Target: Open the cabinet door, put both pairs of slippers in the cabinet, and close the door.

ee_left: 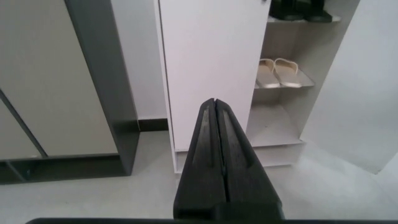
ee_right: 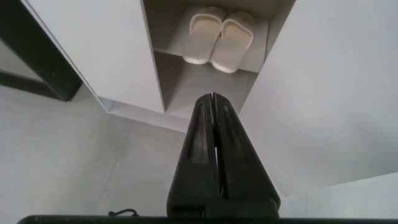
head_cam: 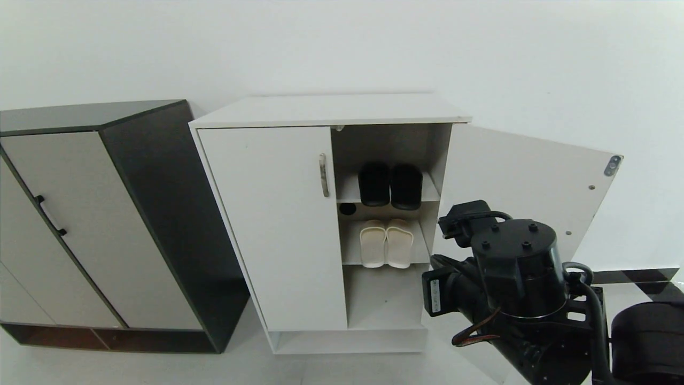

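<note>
The white cabinet [head_cam: 326, 109] stands with its right door [head_cam: 529, 182] swung wide open and its left door [head_cam: 272, 224] closed. Black slippers [head_cam: 390, 184] sit on the upper shelf, white slippers [head_cam: 386, 243] on the middle shelf. The white pair [ee_right: 221, 38] also lies ahead of my right gripper [ee_right: 214, 99], which is shut and empty, in front of the open compartment beside the open door [ee_right: 336, 93]. My left gripper [ee_left: 214, 104] is shut and empty, facing the closed left door [ee_left: 211, 62]; the white slippers [ee_left: 283, 71] show to its side.
A dark cabinet [head_cam: 107, 214] with grey doors stands left of the white one. The bottom compartment [head_cam: 382, 297] is bare. White wall behind, pale floor [head_cam: 160, 369] in front.
</note>
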Controlling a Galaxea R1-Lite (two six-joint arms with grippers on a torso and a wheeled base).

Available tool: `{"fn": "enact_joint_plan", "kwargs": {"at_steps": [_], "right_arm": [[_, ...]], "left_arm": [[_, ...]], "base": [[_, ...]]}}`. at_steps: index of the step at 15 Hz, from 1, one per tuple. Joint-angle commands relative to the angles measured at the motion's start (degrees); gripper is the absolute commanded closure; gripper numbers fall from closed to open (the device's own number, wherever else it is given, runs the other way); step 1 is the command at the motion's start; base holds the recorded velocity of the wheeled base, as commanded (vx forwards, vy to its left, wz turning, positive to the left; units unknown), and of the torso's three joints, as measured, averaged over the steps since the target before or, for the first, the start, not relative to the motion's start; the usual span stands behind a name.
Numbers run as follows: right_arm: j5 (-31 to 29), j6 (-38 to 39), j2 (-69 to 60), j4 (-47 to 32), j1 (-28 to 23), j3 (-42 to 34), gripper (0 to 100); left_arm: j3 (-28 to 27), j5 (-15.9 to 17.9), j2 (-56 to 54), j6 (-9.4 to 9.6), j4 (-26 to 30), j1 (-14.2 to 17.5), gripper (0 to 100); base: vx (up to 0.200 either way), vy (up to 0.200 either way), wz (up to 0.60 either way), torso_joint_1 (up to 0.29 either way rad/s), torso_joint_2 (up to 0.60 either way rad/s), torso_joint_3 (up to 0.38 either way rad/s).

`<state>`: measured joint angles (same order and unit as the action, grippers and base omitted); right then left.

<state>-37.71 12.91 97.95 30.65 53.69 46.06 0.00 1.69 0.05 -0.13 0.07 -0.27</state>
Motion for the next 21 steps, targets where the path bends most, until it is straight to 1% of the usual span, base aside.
{"fn": "enact_joint_plan", "kwargs": {"at_steps": [1,10,19,21], "right_arm": [[-0.09,0.01,0.57,0.03,0.01,0.09,100],[-0.09,0.01,0.57,0.03,-0.16,0.09,100],[-0.09,0.01,0.49,0.03,-0.25,0.00,100],[-0.09,0.01,0.49,0.03,-0.16,-0.09,100]], "left_arm": [[0.00,-0.02,0.04,-0.04,0.01,0.00,100],[0.00,-0.02,0.04,-0.04,0.01,0.00,100],[0.00,-0.02,0.04,-0.04,0.01,0.00,100],[0.00,-0.02,0.04,-0.04,0.01,0.00,100]], "base": [[0.000,0.000,0.00,0.119,-0.46,-0.349],[0.000,0.000,0.00,0.156,-0.47,-0.321],[0.000,0.000,0.00,0.210,-0.52,-0.312],[0.000,0.000,0.00,0.110,-0.25,-0.142]]}}
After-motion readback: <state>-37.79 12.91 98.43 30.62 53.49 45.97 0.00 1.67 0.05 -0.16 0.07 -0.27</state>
